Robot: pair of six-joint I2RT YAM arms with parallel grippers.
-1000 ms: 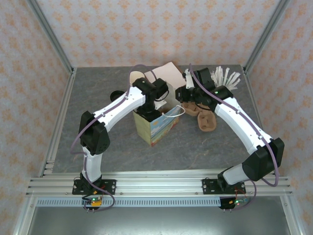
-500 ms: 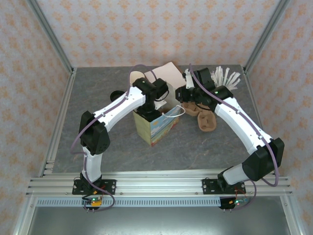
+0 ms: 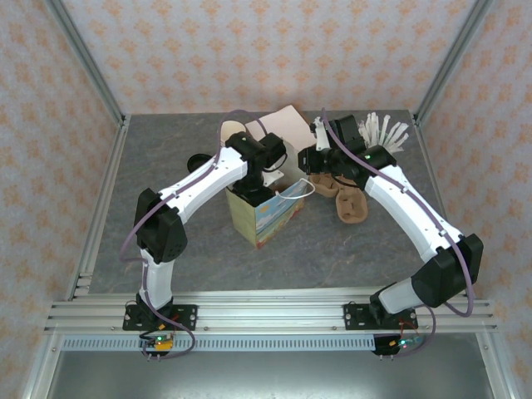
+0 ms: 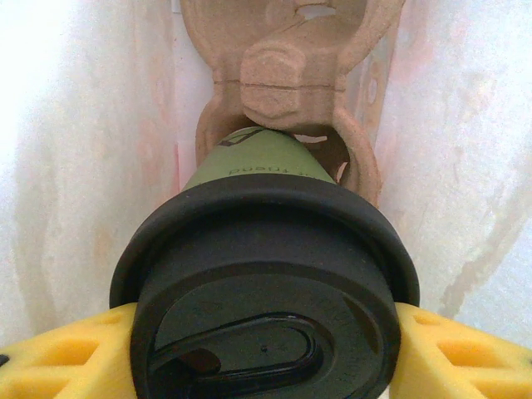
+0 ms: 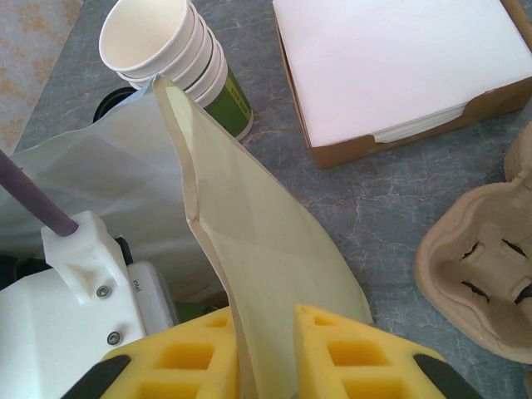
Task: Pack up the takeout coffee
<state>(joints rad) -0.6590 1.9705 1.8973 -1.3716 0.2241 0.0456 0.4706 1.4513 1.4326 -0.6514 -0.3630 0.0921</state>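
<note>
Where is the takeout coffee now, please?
Left wrist view: the takeout coffee is held by the left gripper inside the paper bag, over a pulp carrier.

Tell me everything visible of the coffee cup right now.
The cup is paper, its side green with dark print, closed by a round black plastic lid with an oval sip recess. Seen from the lid end, it is inside the white bag. The left gripper clasps it with its yellow fingers from both sides near the lid. Its base reaches a brown pulp carrier deeper in the bag; whether it is seated there cannot be told.
</note>
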